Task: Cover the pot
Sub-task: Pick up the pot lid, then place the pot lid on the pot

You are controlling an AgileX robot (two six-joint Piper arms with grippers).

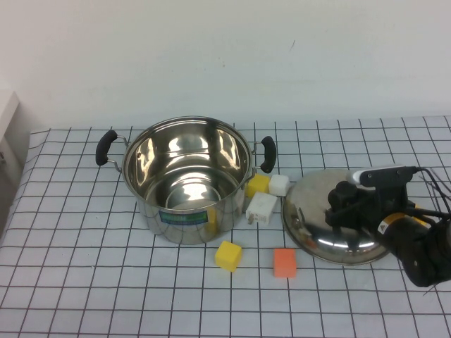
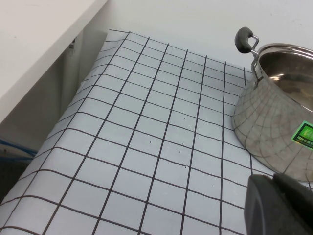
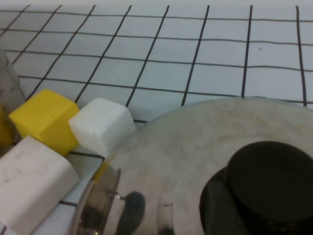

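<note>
Beside the pot (image 1: 187,179), on its right, the domed lid (image 1: 337,218) lies flat on the desk (image 1: 84,282) with its knob (image 3: 271,188) up, which suits a grasp from above. The right gripper (image 1: 347,204) is down at that lid's knob; whether its fingers are apart or closed on it, I cannot tell. Pot stands open-mouthed and upright, so it looks ready to take the lid, and covering has not started.

Between pot and lid sits a cluster: a yellow block (image 1: 257,185), a white cube (image 1: 279,184) and a white plug adapter (image 1: 261,208), all close against the pot's wall and the lid's rim. A second yellow cube (image 1: 228,255) and an orange cube (image 1: 285,263) lie in front of the pot. Low clutter, so a lifted lid should pass over it.

The left gripper (image 2: 279,205) waits on the pot's far side from the lid, over bare desk; its fingers are shut on nothing.
</note>
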